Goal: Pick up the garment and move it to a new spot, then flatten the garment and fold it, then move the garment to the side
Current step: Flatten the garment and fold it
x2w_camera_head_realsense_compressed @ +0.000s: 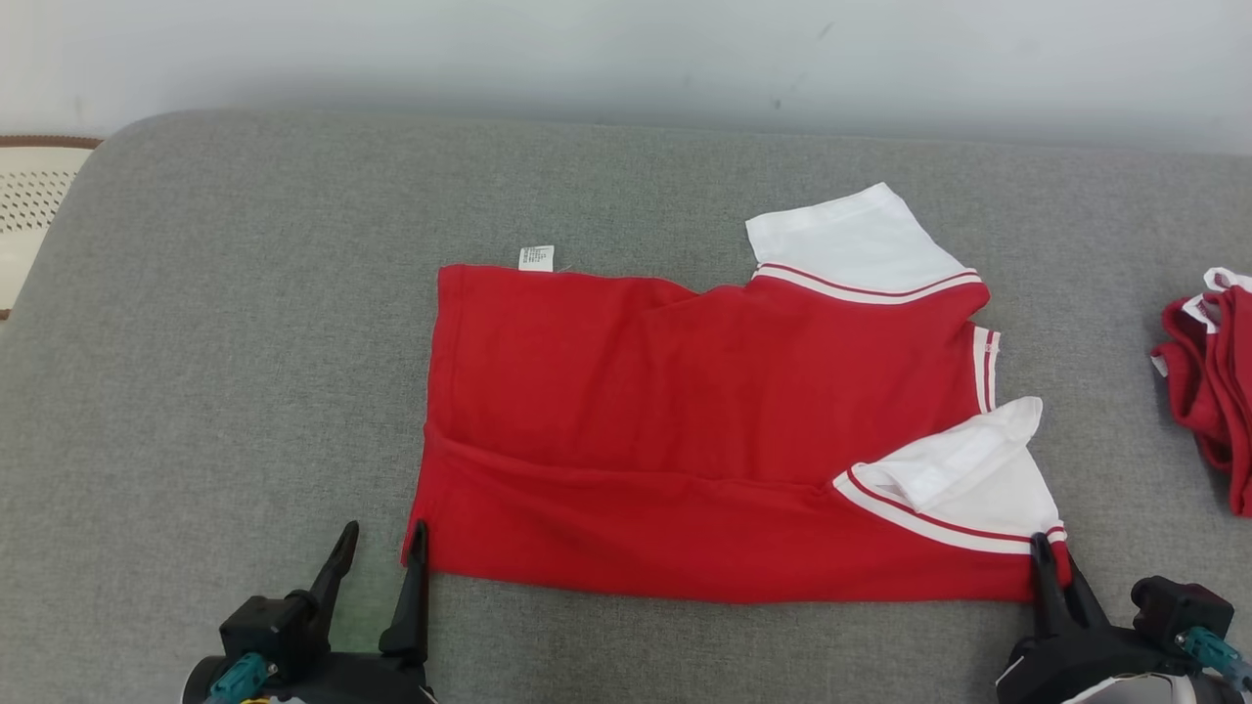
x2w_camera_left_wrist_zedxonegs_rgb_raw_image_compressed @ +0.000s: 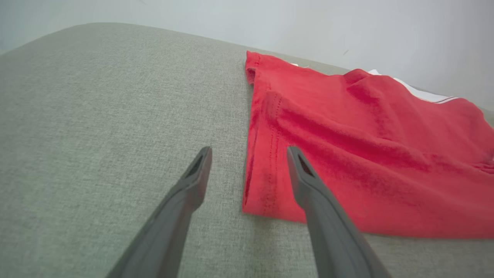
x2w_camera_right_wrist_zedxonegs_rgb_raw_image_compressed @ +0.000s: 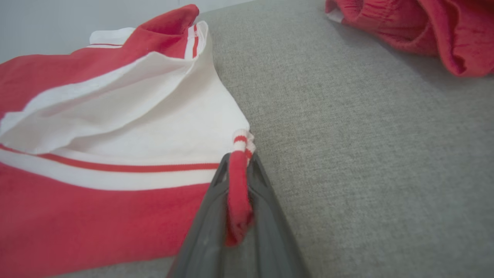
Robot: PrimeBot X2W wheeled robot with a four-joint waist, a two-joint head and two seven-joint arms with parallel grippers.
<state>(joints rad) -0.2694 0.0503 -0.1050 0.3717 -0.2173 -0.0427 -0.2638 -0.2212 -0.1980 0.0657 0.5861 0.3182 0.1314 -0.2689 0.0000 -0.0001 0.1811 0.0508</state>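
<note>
**Pincers at the near edge: one clamped, one spread**

Closest in, the right pincer [x2w_camera_right_wrist_zedxonegs_rgb_raw_image_compressed: 239,158] is pressed together on the red-and-white ribbed corner of the shirt [x2w_camera_head_realsense_compressed: 685,391], with a roll of cloth bunched between its fingers. The left pincer [x2w_camera_head_realsense_compressed: 385,533] stands spread at the opposite near corner. It straddles the side hem, one finger over red cloth and the other over bare grey cushion [x2w_camera_head_realsense_compressed: 245,342], gripping nothing. Between the two pincers runs the shirt's near edge, which looks folded over along a long crease.

Just beyond the right pincer lies a white sleeve [x2w_camera_head_realsense_compressed: 968,479], creased and partly lifted. Past that the red body spreads mostly flat, with a second white sleeve [x2w_camera_head_realsense_compressed: 851,240] and a small label [x2w_camera_head_realsense_compressed: 536,257] at the far edge. Well apart, on the right pincer's outer side, sits a crumpled red heap [x2w_camera_head_realsense_compressed: 1213,381].

The shirt looks light, soft and limp, so it should sag and drag between holds rather than keep its shape. Stitched hems and ribbing offer the firmest hold. The left pincer would do best to close on the hem corner it straddles, taking both layers.
</note>
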